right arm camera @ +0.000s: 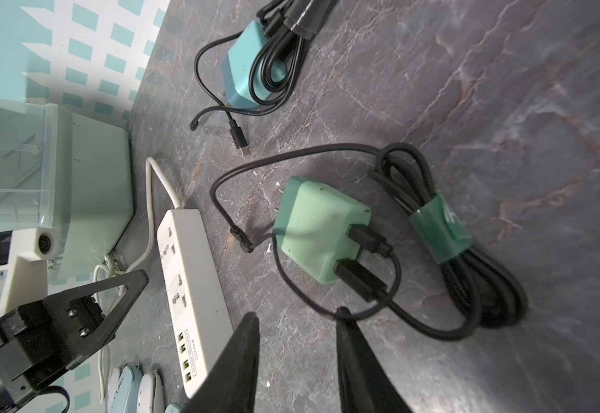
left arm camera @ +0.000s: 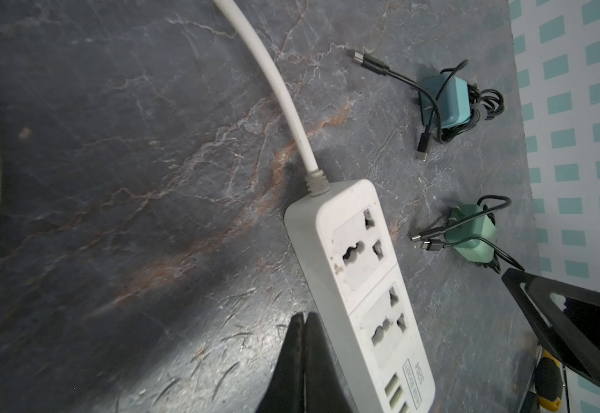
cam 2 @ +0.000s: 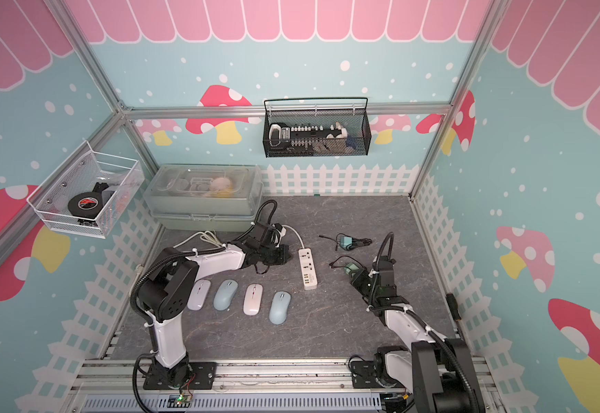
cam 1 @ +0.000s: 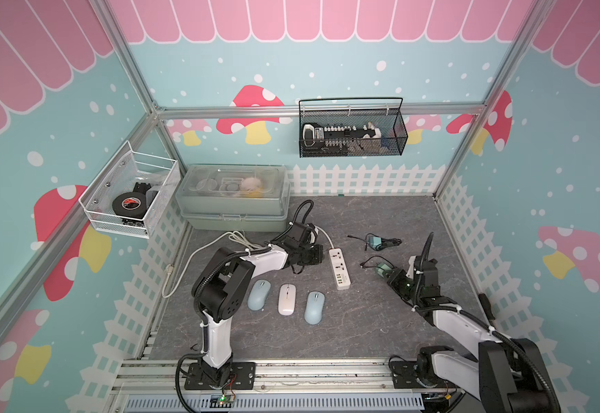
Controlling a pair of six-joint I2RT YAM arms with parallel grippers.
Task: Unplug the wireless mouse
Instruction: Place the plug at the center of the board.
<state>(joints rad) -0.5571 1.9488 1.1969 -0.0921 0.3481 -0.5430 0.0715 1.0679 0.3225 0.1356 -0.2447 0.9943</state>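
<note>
Top views first, nearest the arm bases: four wireless mice [cam 2: 252, 299] lie side by side on the grey marbled table [cam 2: 327, 329], two white, two pale blue, well apart from both chargers. Just beyond them the white power strip [cam 1: 339, 268] lies flat, sockets up, its white cord [left arm camera: 280, 96] running toward the back. And the left gripper [left arm camera: 305, 316] sits right beside the strip's edge, fingers pressed together, clenched on nothing; the left wrist view shows it plainly. On the strip's other side the right gripper [right arm camera: 296, 314] hovers low, jaws apart, released, nothing between them. One fingertip [right arm camera: 354, 343] is at a loop of the black cable [right arm camera: 488, 286], touching or just short, cannot tell. Just past those tips lies the green charger [right arm camera: 321, 232], two black plugs in its face, the cable's bundle strapped alongside. Farther back, a teal charger [cam 1: 377, 241] with its own lead. At the back wall stands a lidded plastic box [cam 1: 234, 200], and a mesh basket [cam 1: 352, 132] hangs above.
</note>
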